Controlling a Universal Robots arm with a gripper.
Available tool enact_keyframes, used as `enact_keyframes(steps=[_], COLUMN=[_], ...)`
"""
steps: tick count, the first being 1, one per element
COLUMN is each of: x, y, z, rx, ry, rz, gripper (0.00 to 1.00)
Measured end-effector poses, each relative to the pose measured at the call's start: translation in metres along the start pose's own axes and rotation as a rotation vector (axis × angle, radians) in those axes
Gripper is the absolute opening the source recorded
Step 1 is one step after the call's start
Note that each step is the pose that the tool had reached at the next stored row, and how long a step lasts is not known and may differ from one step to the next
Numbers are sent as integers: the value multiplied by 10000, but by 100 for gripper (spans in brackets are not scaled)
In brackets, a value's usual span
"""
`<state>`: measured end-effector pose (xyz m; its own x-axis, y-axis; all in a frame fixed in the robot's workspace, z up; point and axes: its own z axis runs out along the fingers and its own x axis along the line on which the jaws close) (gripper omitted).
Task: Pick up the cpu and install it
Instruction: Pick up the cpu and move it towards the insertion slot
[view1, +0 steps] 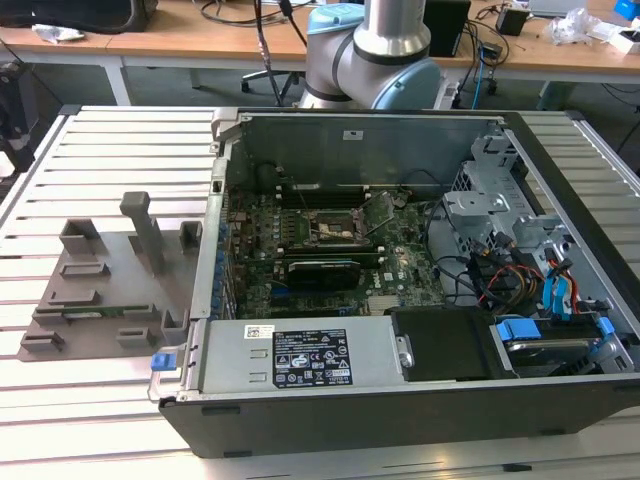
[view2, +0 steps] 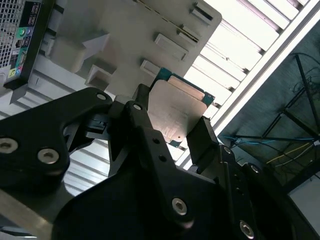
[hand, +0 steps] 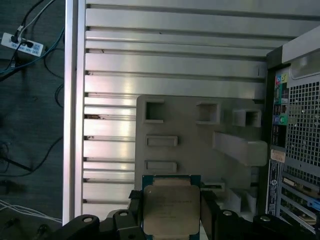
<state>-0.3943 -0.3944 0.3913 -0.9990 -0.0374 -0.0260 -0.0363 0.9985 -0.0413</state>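
The gripper is clamped on the cpu, with a finger pressing each of two opposite edges, so the pick-up looks done. The chip appears lifted over the grey holder tray on the slatted table, beside the computer case. The socket on the motherboard looks empty, so the installing is not yet done.

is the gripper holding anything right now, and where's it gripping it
Yes: the gripper holds the cpu, pinched by two opposite side edges between its fingers, with the silvery top uncovered.
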Motion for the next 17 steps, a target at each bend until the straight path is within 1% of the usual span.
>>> enact_keyframes(steps=[2,5,6,10,11,12,14,15,16,17], x=[-2,-3,-3,-4,-4,-4,-4,-3,-4,-4], y=[-2,-5,-5,-4,-4,-4,-4,-4,-3,-3], z=[-57,-121,-129,-130,-132,-131,-131,-131,-130,-130], rx=[0,0,-16,-31,-61,-147,-407,-517,-563,-564], ry=[0,-1,-3,-2,-1,-5,-15,-18,-21,-21], rz=[0,0,1,0,0,3,11,14,16,17], gripper=[55,55,55,55,55,55,55,55,55,55])
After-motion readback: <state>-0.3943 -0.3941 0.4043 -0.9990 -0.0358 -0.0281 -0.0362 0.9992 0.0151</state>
